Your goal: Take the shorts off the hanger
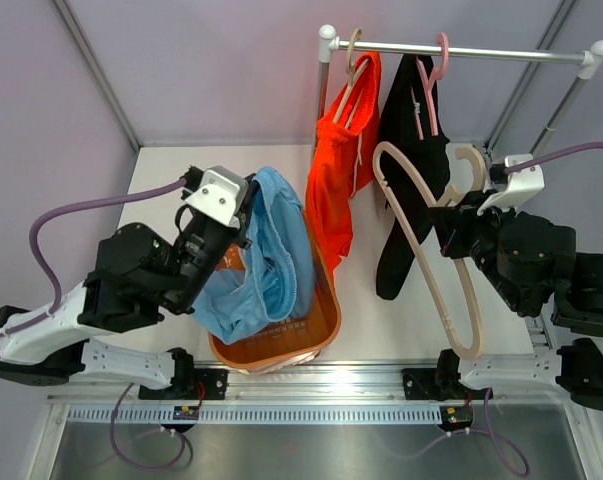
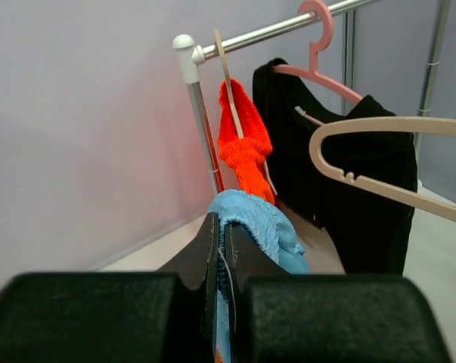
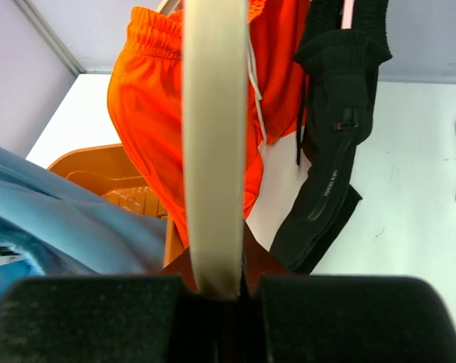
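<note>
Shorts of this kind are light, limp fabric that we expect to drape, stretch and snag instead of sliding off cleanly, so we judge the waistband hem the best place to take hold. Nearest the bases, the left gripper [image 2: 221, 249] is pinched tight on a fold of the light blue shorts [image 1: 266, 260]. Its arm is held high and angled inward, and the garment hangs over the rim of the orange basket [image 1: 321, 320], partly inside it. The right gripper [image 3: 216, 283] is clamped on the bare beige hanger [image 3: 212, 151], which carries no garment. That arm is raised and turned toward the rack, with the hanger slanting across in front of it. Farther back, the orange shorts [image 1: 336, 170] hang from a second beige hanger and the black shorts [image 1: 393, 265] from a pink hanger [image 2: 341, 85], side by side on the rail [image 1: 481, 50]. We judge these two not yet removed; each should be gripped at the waistband and drawn off its hanger's end.
</note>
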